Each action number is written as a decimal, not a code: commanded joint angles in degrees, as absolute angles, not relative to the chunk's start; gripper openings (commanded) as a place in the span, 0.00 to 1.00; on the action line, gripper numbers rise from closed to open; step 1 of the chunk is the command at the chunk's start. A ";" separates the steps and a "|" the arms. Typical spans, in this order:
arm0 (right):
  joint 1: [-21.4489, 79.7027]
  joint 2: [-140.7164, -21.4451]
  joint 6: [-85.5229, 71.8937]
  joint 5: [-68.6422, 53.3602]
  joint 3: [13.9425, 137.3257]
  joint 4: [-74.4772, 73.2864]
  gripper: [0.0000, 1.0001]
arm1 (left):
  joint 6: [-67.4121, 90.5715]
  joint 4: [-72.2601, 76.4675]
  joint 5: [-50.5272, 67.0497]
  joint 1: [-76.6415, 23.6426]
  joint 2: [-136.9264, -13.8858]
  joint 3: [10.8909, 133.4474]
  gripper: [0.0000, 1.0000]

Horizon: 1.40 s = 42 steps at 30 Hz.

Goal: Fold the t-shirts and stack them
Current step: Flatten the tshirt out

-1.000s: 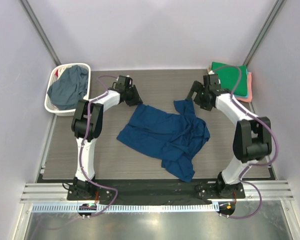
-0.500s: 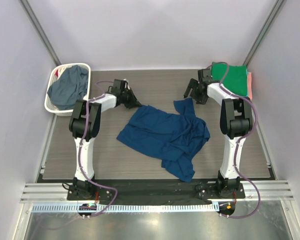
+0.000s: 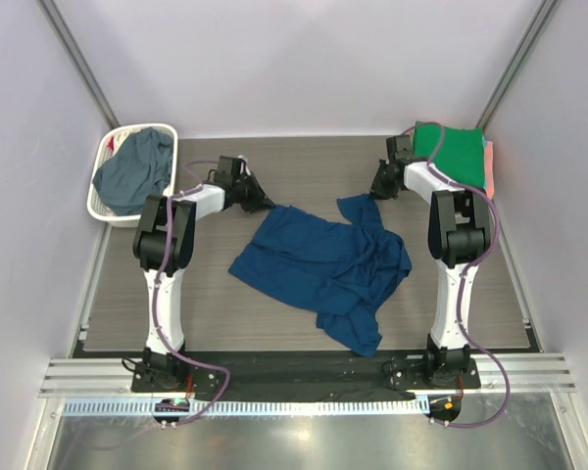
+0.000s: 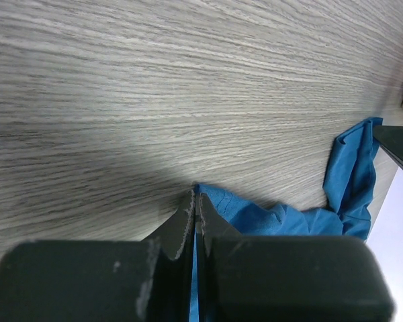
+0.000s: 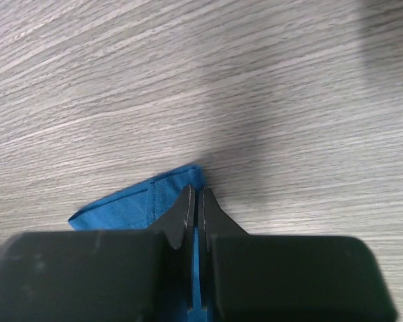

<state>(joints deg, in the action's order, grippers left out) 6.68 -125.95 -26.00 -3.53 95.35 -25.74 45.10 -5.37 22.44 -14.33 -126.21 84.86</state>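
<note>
A dark blue t-shirt (image 3: 323,264) lies crumpled in the middle of the wooden table. My left gripper (image 3: 266,204) is low at its far left corner and shut on that corner; the left wrist view shows blue cloth (image 4: 255,215) pinched between the closed jaws of this gripper (image 4: 195,198). My right gripper (image 3: 376,192) is at the far right corner, shut on the hem there. In the right wrist view the cloth (image 5: 134,204) runs up between the fingers of that gripper (image 5: 195,194). No print is visible on the shirt.
A white slotted basket (image 3: 100,208) at the far left holds a slate grey-blue shirt (image 3: 135,171). At the far right corner lies a folded green shirt (image 3: 456,155) on top of a coral one (image 3: 490,171). Walls close in on both sides.
The right gripper came down from wide open and shut on the shirt's far right corner, its arm swinging in toward it. The left gripper finished closing on the far left corner.
</note>
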 commanded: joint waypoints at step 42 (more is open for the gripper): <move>6.68 -81.29 -26.46 6.41 74.54 -34.72 0.01 | 35.51 -23.47 15.03 -16.96 -109.75 90.84 0.52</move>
